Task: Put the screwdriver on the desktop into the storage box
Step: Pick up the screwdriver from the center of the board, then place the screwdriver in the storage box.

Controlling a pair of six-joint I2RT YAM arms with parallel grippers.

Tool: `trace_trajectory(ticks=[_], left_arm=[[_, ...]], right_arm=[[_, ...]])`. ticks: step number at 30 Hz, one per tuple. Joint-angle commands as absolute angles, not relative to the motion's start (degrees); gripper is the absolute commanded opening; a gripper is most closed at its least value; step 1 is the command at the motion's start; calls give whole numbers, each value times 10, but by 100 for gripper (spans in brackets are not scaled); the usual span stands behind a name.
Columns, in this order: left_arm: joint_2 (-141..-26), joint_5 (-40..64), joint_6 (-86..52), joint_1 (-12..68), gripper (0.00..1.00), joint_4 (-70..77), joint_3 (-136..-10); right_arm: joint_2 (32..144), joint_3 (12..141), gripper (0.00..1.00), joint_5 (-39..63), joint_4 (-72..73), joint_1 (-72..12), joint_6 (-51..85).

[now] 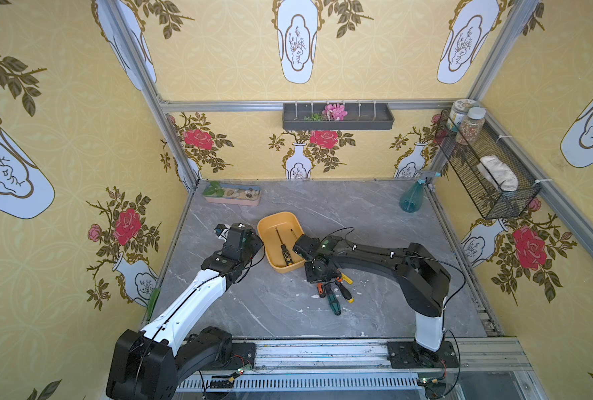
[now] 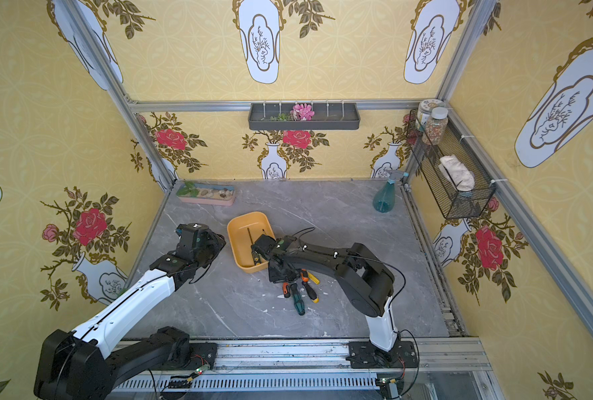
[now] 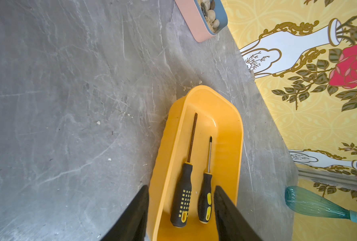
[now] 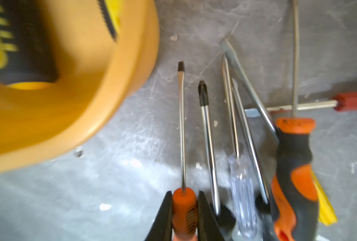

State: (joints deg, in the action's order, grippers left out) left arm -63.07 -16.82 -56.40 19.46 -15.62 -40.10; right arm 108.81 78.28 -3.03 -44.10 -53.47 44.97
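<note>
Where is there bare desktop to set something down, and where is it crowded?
Bare: desktop between storage box and spray bottle, and the stretch between left arm and screwdriver pile. Crowded: that pile beside the box, right gripper clamping an orange screwdriver.

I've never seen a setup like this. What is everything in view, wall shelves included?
storage box: one, yellow-orange, mid-desktop.
screwdrivers in the box: two, black-and-yellow handles, side by side.
loose screwdrivers: at least six, with orange, clear, yellow, red and green handles, piled on the desktop beside the box.
pebble tray: one, pink, back left.
spray bottle: one, teal, back right corner.
wall tray: one, dark grey, back wall, holding pink flowers.
wire basket: one, black, right wall, holding two jars and a white cloth.
desktop: one, grey marbled.
left claw: one, black, open above the box.
right claw: one, black, closed on an orange-handled screwdriver.
</note>
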Motion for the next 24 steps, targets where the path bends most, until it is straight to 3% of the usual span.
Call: trace_trajectory(ticks=[1, 9, 24], left_arm=[[-629, -154, -572, 189, 52, -139, -394], [-625, -117, -593, 160, 52, -101, -370], [-603, -68, -569, 127, 52, -103, -349]], right_arm=[[1055, 776, 10, -22, -465, -535, 473], [994, 818, 9, -31, -500, -521, 442], [1272, 1170, 9, 42, -498, -481, 285]])
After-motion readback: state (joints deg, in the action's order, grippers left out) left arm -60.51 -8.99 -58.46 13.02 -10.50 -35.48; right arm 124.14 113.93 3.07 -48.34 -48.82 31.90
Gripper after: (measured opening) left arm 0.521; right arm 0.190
